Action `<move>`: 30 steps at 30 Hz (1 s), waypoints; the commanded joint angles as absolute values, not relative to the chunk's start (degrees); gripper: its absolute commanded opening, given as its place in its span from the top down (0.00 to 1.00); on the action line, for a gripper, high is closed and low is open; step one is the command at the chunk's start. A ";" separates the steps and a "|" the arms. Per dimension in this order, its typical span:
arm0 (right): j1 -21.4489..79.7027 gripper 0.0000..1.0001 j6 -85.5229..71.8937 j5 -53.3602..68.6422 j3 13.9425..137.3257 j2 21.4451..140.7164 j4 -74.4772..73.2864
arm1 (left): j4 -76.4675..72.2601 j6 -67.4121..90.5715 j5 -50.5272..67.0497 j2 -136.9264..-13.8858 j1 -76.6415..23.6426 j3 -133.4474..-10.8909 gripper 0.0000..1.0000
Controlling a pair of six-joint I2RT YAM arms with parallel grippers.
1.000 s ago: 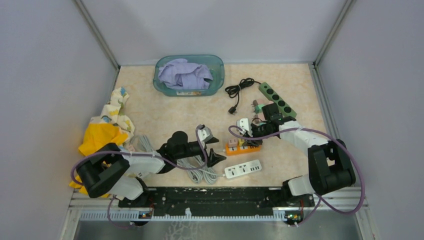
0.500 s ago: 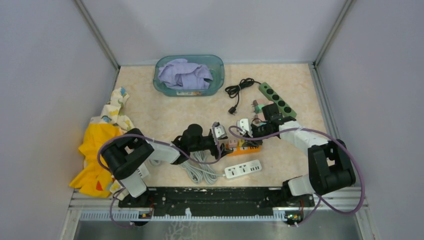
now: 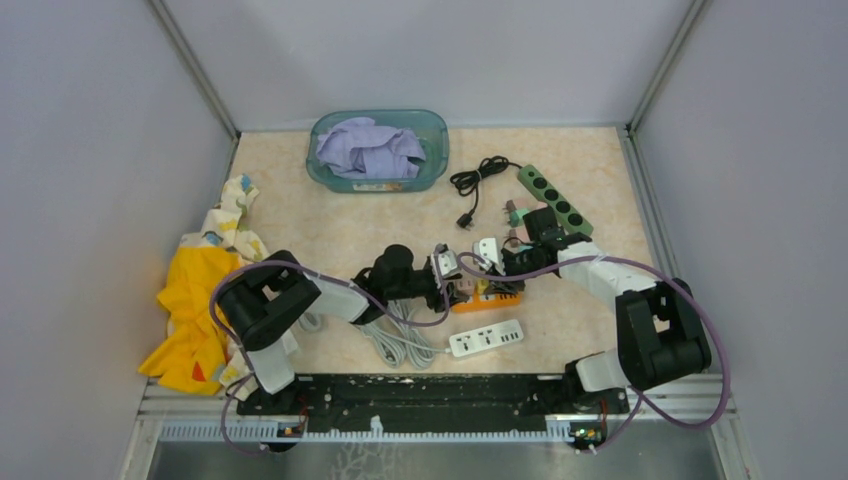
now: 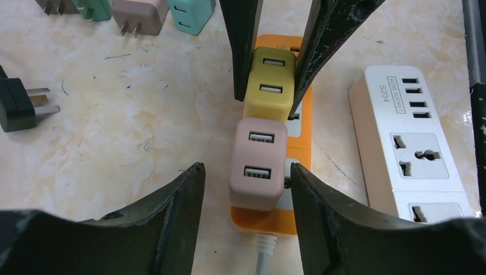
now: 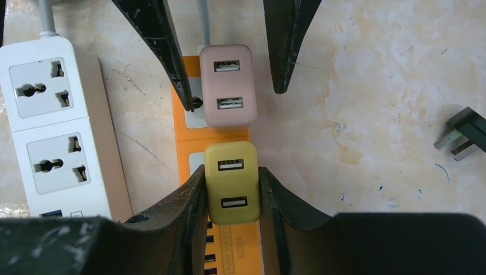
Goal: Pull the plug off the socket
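Where the orange plastic power strip (image 4: 305, 143) lies near the middle of the tabletop (image 4: 114, 132), somewhat toward the near edge, two chargers stand plugged into it side by side. The right pincer (image 5: 230, 172) is clamped on the mustard-yellow square USB charger plug (image 5: 231, 192), one finger on each flank. The left pincer (image 4: 246, 169) stands spread astride the pale pink square USB charger plug (image 4: 257, 166), with a gap showing on one side. A white plastic power strip (image 4: 410, 143) lies just beside the orange one, toward the near edge.
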State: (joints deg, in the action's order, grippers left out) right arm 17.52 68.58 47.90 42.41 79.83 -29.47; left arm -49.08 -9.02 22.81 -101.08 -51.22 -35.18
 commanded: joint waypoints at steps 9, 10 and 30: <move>18.95 1.00 65.33 54.24 44.91 78.97 -26.51 | -49.41 -11.98 28.91 -104.33 -50.91 -37.86 0.94; 19.02 1.00 63.54 55.22 44.87 78.91 -25.17 | -49.21 -12.33 29.13 -104.48 -50.89 -37.80 0.96; 24.27 1.00 68.26 51.98 44.49 79.69 -28.50 | -50.05 -13.89 26.43 -105.59 -50.95 -34.26 0.99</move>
